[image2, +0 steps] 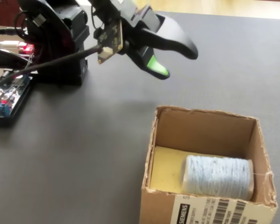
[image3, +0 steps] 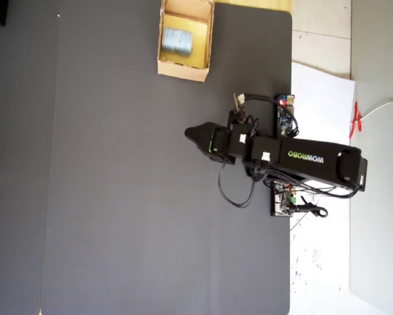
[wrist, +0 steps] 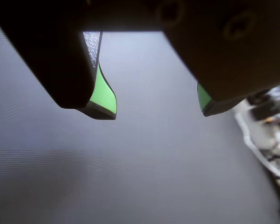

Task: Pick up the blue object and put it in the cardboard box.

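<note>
The blue object (image2: pixel 218 175) is a pale ribbed bundle lying on its side inside the cardboard box (image2: pixel 151 140), on the yellowish floor against the right wall. From overhead, the blue object (image3: pixel 176 41) shows in the box (image3: pixel 185 69) at the top of the mat. My gripper (image2: pixel 177 63) hangs in the air left of and behind the box, well apart from it. In the wrist view the gripper (wrist: pixel 156 112) is open, its green-padded fingers (wrist: pixel 104 95) wide apart with only bare grey mat between them.
A dark grey mat (image3: pixel 117 197) covers the table. The arm's black base (image2: pixel 60 37) stands at the back left with a circuit board (image2: pixel 4 100) and cables beside it. Overhead, boards (image3: pixel 285 115) flank the arm at the mat's right edge.
</note>
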Available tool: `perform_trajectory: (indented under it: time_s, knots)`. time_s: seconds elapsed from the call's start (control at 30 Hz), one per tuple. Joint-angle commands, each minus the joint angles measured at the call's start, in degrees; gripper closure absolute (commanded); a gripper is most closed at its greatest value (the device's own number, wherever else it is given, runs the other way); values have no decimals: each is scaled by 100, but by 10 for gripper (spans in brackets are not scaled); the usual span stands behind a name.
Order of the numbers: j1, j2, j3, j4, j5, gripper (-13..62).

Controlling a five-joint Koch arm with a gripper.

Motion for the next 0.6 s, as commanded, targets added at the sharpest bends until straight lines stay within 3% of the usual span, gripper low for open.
perform_trajectory:
  time_s: [0.0,0.57]
  knots:
    - [0,519,-9,-325,132,141]
    - [0,519,1556,-1037,132,139]
